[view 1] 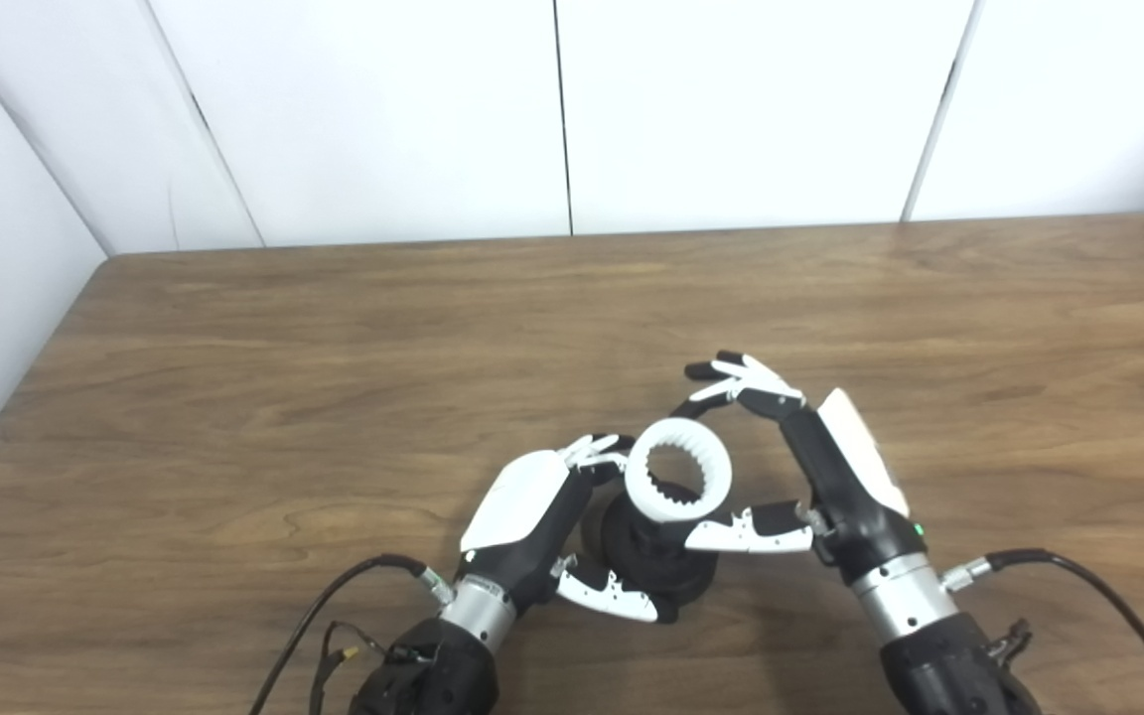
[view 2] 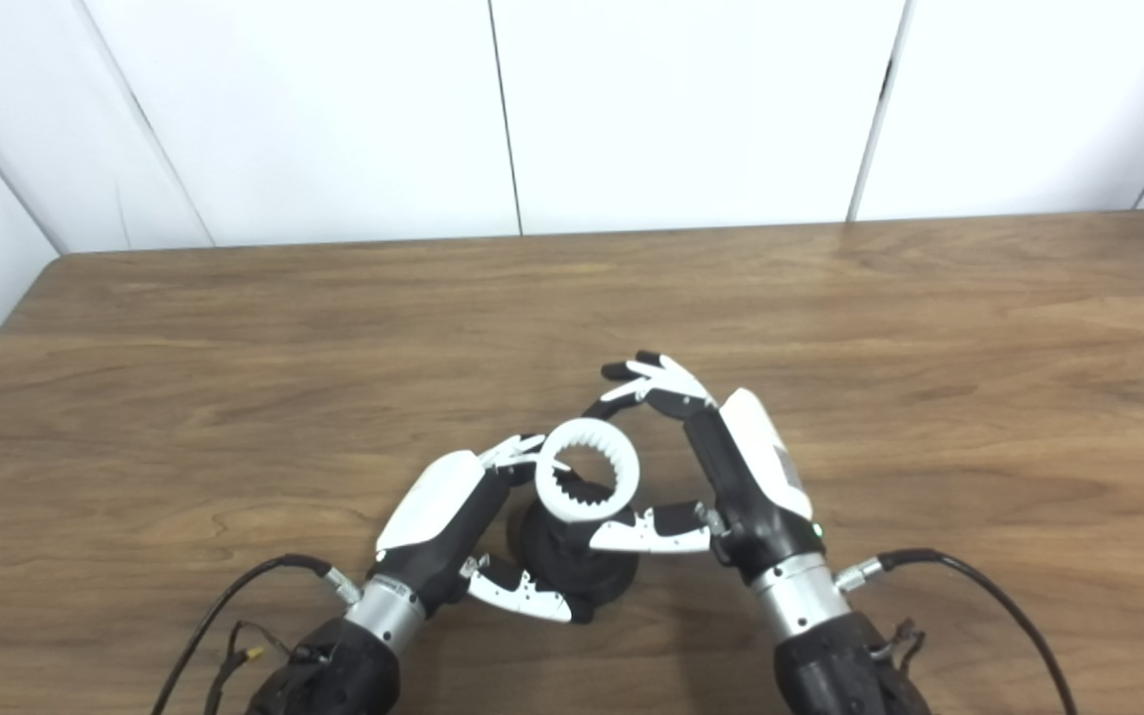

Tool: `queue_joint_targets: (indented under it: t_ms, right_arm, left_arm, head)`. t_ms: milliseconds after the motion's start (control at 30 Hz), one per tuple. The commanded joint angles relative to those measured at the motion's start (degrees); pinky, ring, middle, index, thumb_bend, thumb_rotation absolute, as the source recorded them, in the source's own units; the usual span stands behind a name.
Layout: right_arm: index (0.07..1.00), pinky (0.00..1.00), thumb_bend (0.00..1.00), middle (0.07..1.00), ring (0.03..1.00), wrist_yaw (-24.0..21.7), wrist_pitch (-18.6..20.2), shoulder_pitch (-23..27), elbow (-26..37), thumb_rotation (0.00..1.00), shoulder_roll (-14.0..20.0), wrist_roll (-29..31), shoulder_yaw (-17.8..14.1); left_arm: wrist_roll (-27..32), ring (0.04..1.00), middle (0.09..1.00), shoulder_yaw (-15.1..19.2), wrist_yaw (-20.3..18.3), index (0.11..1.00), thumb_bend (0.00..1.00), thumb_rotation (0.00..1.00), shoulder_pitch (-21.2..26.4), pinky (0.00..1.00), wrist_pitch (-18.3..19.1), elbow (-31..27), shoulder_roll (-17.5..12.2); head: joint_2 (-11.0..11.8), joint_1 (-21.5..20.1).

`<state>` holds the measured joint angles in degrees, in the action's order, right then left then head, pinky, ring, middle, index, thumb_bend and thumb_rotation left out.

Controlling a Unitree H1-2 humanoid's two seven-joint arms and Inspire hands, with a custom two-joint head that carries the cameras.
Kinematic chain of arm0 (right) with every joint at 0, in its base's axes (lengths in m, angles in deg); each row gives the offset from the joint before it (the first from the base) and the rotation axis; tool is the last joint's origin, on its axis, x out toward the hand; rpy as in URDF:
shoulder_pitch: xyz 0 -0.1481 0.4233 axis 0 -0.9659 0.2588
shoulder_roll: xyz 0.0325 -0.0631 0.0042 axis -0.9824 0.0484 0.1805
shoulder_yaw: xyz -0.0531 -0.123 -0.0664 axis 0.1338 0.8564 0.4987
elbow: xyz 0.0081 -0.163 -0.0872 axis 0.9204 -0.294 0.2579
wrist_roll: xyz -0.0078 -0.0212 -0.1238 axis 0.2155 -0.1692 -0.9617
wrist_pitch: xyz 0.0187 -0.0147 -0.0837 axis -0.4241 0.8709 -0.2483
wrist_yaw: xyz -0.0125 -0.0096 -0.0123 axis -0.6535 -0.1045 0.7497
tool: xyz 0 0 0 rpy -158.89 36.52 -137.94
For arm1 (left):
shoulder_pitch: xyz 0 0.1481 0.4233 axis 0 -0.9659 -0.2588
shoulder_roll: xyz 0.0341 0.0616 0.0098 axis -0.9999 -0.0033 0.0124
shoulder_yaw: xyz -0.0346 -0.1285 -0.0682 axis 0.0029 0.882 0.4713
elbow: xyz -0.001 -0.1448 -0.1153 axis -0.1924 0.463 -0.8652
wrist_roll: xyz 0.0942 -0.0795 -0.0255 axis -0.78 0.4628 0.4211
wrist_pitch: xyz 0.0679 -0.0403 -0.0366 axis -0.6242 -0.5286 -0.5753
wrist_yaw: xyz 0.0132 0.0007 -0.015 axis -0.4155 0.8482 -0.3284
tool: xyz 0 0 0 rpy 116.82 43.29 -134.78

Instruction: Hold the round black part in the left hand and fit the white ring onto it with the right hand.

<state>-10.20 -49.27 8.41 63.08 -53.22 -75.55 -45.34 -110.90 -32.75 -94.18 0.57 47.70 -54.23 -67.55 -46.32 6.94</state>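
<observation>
Your white ring [view 1: 679,470], with little teeth inside, is held in your right hand above the round black part [view 1: 653,558], near the desk's [view 1: 334,377] front edge. Your left hand [view 1: 532,516] holds the black part from 9 o'clock, fingers [view 1: 597,452] curled behind it and thumb in front. Your right hand [view 1: 835,467] comes in from 3 o'clock. Its thumb touches the ring's low edge, and its fingers [view 1: 741,377] reach over at 1 o'clock, spread a little.
</observation>
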Motion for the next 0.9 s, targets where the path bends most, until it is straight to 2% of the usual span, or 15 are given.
queue_joint_targets:
  t_ms: [0, 200, 867]
  right_arm:
    - [0.480, 0.82, 0.52, 0.805, 0.896, 0.3, -1.2, -0.2, -0.3, 0.15, -0.3, -1.0, 0.3]
    - [0.480, 0.82, 0.52, 0.808, 0.897, 0.2, -1.2, 0.0, -1.7, 0.15, 0.1, -1.6, 0.5]
    - [0.481, 0.94, 0.52, 0.817, 0.907, -0.5, -2.2, 0.2, -3.7, 0.15, 2.5, -1.3, 0.4]
  left_arm:
    - [-0.8, 0.951, 0.916, 0.0, -0.4, 0.632, 0.89, 0.29, 1.1, 0.92, 0.6, -0.7, -0.2]
    - [-1.2, 0.957, 0.921, 0.1, -1.2, 0.638, 0.88, 0.28, 1.2, 0.93, 1.5, -1.4, 0.0]
    - [-1.2, 0.953, 0.918, 0.2, -1.5, 0.634, 0.88, 0.29, 1.3, 0.93, 1.5, -1.9, -0.5]
  head:
    - [0.0, 0.1]
    - [-0.5, 0.2]
    - [-1.2, 0.1]
